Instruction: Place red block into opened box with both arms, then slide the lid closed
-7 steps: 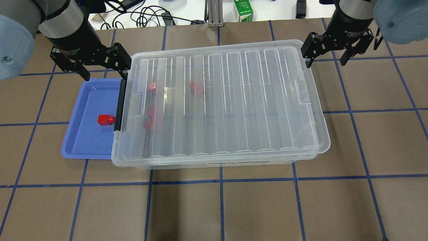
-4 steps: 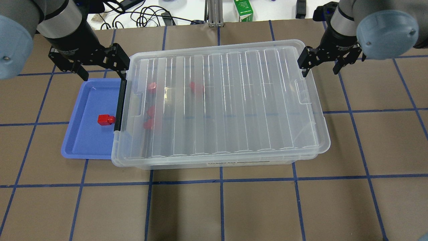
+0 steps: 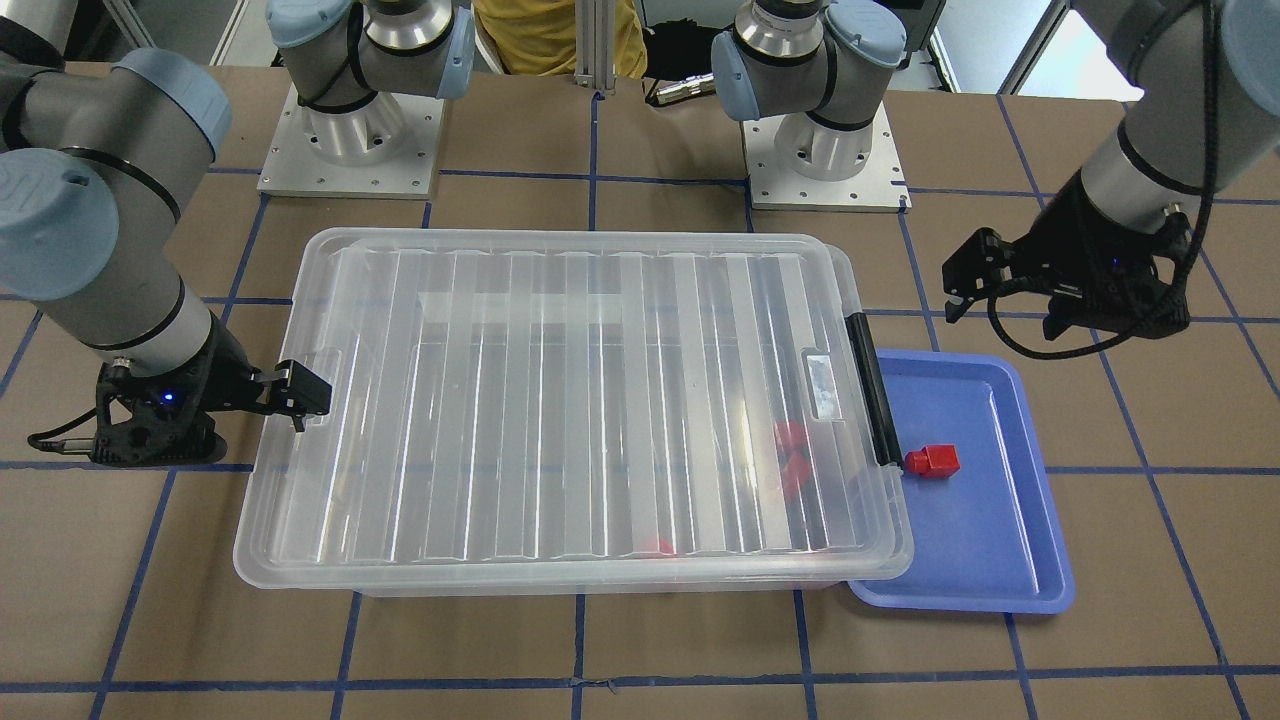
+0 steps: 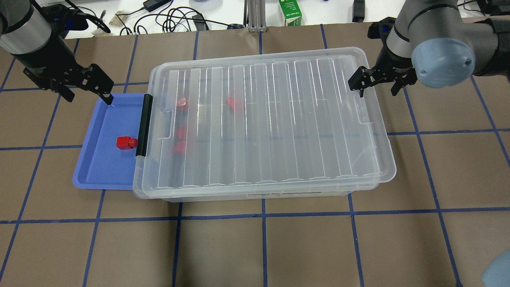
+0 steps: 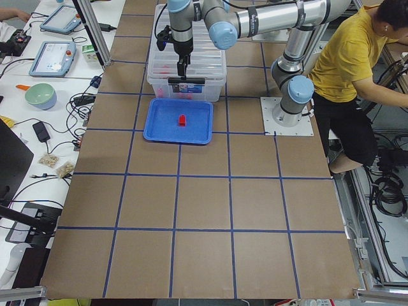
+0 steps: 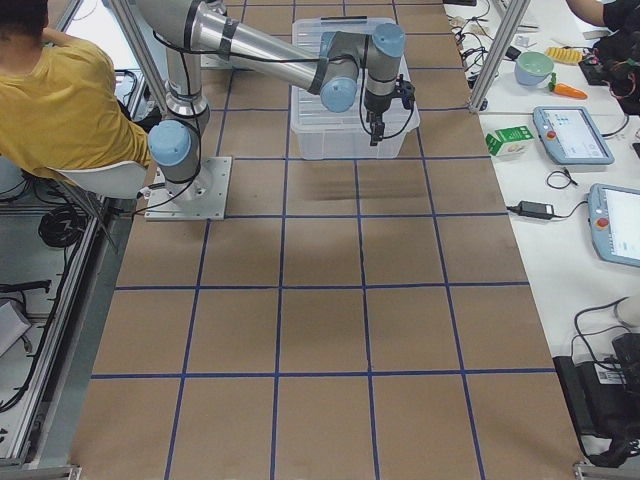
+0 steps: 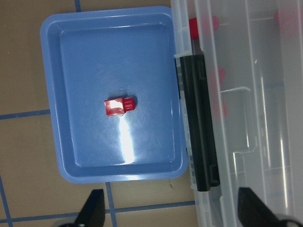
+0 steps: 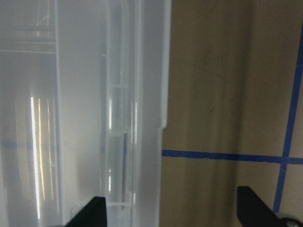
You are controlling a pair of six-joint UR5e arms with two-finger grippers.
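A red block (image 4: 126, 142) (image 3: 932, 460) (image 7: 119, 106) lies in a blue tray (image 4: 101, 171), close to the box's black bar (image 4: 144, 124). The clear box (image 4: 259, 196) stands mid-table. The ribbed lid (image 4: 275, 119) (image 3: 560, 390) lies over nearly all of it. Several more red blocks (image 4: 181, 103) show blurred through the lid. My left gripper (image 4: 87, 95) (image 3: 1000, 312) hovers open at the tray's far left corner, holding nothing. My right gripper (image 4: 376, 91) (image 8: 170, 215) is open at the lid's far right corner, one finger over the lid's edge.
A green carton (image 4: 289, 12) and cables (image 4: 175, 18) lie on the white bench beyond the table. A person in a yellow shirt (image 5: 347, 57) sits behind the arm bases (image 3: 345, 130). Brown paper with blue tape lines covers the table (image 4: 263, 247).
My left gripper has drawn away leftward from the box's far left corner. My right gripper has come in and down toward the lid's far right corner. The lid's outline has shifted slightly.
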